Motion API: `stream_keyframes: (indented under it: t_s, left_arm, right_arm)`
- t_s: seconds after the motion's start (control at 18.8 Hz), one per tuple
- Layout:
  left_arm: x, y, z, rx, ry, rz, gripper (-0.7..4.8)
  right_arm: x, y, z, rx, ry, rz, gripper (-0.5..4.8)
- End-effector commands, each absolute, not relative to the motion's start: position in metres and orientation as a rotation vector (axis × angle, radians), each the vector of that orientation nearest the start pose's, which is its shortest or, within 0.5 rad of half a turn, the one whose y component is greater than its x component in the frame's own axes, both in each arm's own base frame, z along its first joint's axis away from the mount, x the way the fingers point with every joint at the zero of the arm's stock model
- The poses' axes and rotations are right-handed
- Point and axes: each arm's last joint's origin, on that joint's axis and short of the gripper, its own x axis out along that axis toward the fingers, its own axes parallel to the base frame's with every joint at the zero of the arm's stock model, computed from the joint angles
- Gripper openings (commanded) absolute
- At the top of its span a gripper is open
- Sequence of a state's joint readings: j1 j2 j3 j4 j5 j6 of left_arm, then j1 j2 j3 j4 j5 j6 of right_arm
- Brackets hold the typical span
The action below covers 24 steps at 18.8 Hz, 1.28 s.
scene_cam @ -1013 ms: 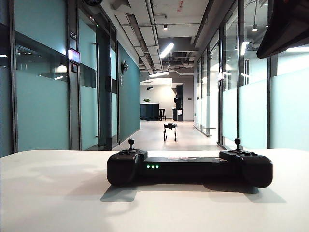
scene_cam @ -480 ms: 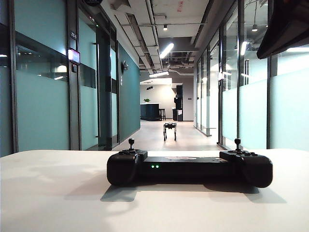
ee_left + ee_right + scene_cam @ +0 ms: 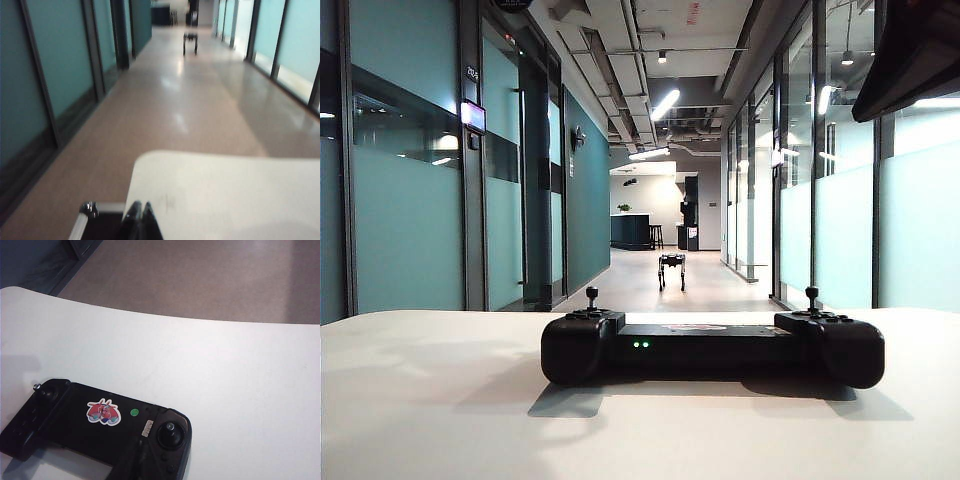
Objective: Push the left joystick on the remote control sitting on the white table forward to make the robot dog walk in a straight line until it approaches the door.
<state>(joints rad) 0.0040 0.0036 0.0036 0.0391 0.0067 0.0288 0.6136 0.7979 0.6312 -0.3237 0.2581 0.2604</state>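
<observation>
Corridor floor (image 3: 650, 285): glossy tan, running away down the middle, bright light streaks on it.
Left wall (image 3: 405, 215): teal glass panels in dark frames, one after another.
Wall sign (image 3: 473, 115): small lit screen on a dark frame, glowing pinkish.
Right wall (image 3: 915, 235): pale frosted glass between dark posts.
Ceiling (image 3: 655, 45): open pipes and ducts, strip lights (image 3: 666, 103) shining.
Far end: dark counter (image 3: 630, 232), stools just beside it, a small green plant on top.
</observation>
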Motion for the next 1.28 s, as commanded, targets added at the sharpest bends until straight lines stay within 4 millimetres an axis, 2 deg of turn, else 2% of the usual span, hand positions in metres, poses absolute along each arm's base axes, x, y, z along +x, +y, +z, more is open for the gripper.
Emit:
stream_keyframes:
  t_s: [0.05,1.07,1.28]
  left_arm:
    - [0.097,0.0,0.169,0.05,-0.042,0.001,-0.06]
    - [0.097,0.0,0.169,0.072,-0.041,0.002,-0.05]
    - [0.097,0.0,0.169,0.071,-0.042,0.002,-0.05]
  right_arm:
    - [0.145,0.093,0.269,0.052,0.466,0.289,-0.05]
    - [0.145,0.093,0.269,0.052,0.465,0.29,-0.05]
    - [0.136,0.079,0.286,0.118,0.346,0.271,-0.05]
